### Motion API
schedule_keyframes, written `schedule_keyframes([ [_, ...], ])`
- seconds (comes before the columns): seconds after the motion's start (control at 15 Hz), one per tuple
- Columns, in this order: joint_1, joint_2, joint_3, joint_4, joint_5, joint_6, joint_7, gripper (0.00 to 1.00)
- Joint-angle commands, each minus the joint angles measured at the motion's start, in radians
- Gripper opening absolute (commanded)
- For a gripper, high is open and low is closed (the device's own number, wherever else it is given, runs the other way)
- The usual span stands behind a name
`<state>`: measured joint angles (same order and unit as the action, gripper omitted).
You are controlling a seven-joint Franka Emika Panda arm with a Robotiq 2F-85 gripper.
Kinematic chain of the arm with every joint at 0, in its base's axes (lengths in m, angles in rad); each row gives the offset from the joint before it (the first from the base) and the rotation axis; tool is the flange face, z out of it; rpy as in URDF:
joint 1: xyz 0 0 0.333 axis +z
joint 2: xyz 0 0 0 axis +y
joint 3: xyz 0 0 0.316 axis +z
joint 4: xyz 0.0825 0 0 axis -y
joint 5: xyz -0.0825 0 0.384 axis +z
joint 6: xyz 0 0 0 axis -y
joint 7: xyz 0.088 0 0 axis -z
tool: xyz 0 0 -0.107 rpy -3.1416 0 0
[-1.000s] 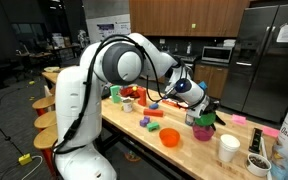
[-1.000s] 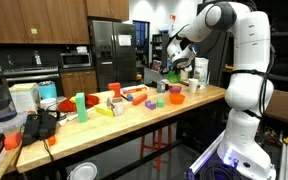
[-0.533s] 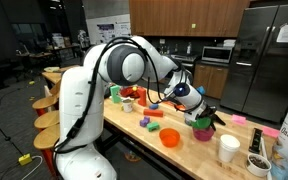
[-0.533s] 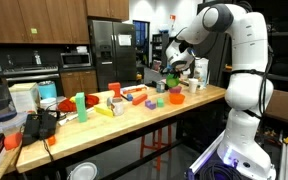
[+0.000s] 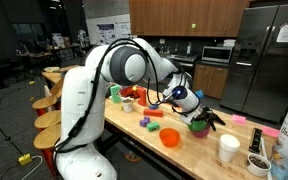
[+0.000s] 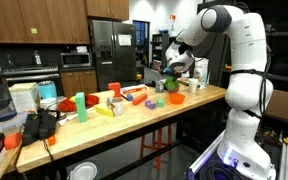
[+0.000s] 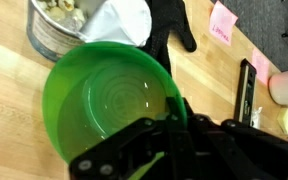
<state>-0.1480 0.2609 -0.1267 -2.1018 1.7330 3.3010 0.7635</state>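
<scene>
My gripper [image 7: 174, 128] is shut on the rim of a green plastic bowl [image 7: 104, 100], which fills the middle of the wrist view and is empty. In both exterior views the gripper [image 5: 200, 118] [image 6: 174, 72] holds the green bowl [image 5: 197, 126] [image 6: 171, 84] just above the wooden table [image 5: 134, 128], near its end. An orange bowl [image 5: 170, 137] sits on the table close beside it.
A white cup [image 5: 229, 148] [image 7: 119, 20] and a metal tin of pale, puffy pieces [image 5: 257, 162] [image 7: 59, 25] stand past the bowl, with a pink note [image 7: 222, 22]. Red items [image 5: 132, 97], a green block [image 6: 80, 101] and small toys lie along the table.
The gripper with the green bowl has shifted slightly along the table, away from the white cup, and sits a little lower.
</scene>
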Motion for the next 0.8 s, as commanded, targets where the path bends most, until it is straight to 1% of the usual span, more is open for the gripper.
schedule_keyframes([
  [0.0,0.006,0.001,0.006,0.004,0.062,-0.003,0.003,0.01],
  [0.73,0.009,0.018,0.026,0.016,0.182,-0.021,0.002,0.01],
])
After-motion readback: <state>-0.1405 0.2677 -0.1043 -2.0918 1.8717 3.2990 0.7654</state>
